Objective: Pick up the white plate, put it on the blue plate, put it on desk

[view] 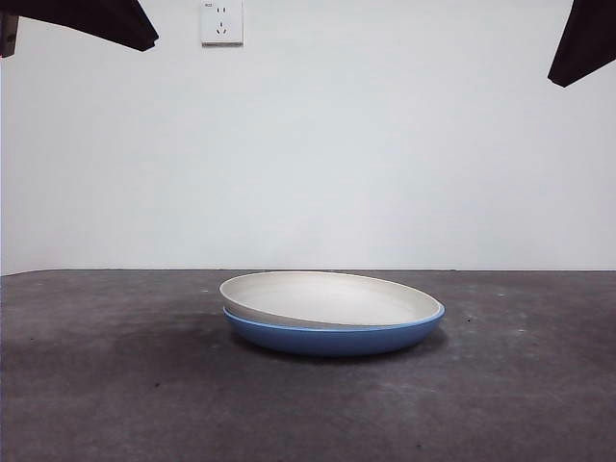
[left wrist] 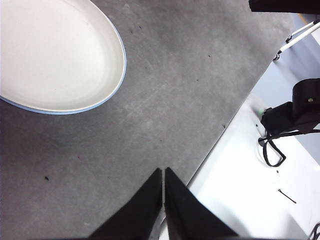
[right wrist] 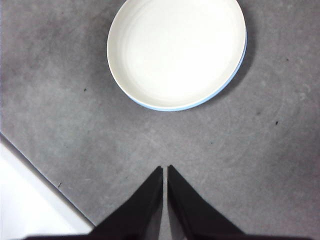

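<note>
You had the white plate (view: pixel 327 298) nested in the blue plate (view: pixel 332 339), mouth up, slightly tilted so its left rim rode higher than the blue rim in the front view. The stack sat mid-table (view: pixel 115 385), with bare surface all round it and the table's edge well off to the side. Your left gripper (left wrist: pixel 163 172) and right gripper (right wrist: pixel 165 170) both hung above the table, apart from the plates, jaws pressed together, holding nothing.
</note>
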Action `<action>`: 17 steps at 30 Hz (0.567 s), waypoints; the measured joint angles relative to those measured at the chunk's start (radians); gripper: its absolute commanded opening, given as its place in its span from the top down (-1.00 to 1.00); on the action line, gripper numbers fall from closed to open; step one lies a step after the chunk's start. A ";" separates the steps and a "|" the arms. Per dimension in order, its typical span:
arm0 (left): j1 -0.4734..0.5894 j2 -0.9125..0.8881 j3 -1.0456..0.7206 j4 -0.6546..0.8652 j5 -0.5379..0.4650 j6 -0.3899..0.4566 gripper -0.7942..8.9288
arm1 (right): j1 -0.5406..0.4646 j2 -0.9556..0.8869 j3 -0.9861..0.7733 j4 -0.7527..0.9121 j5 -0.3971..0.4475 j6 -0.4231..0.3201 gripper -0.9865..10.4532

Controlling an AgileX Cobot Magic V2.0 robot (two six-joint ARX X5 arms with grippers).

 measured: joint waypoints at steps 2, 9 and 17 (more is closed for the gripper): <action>0.000 0.000 0.000 0.000 0.000 0.000 0.82 | 0.000 0.000 0.000 0.011 0.000 0.000 0.81; 0.000 0.000 0.000 0.008 0.000 0.002 0.82 | 0.000 0.000 0.000 0.034 0.000 0.000 0.81; 0.114 -0.122 -0.018 0.349 -0.111 0.068 0.82 | 0.000 0.000 0.000 0.034 0.000 0.000 0.81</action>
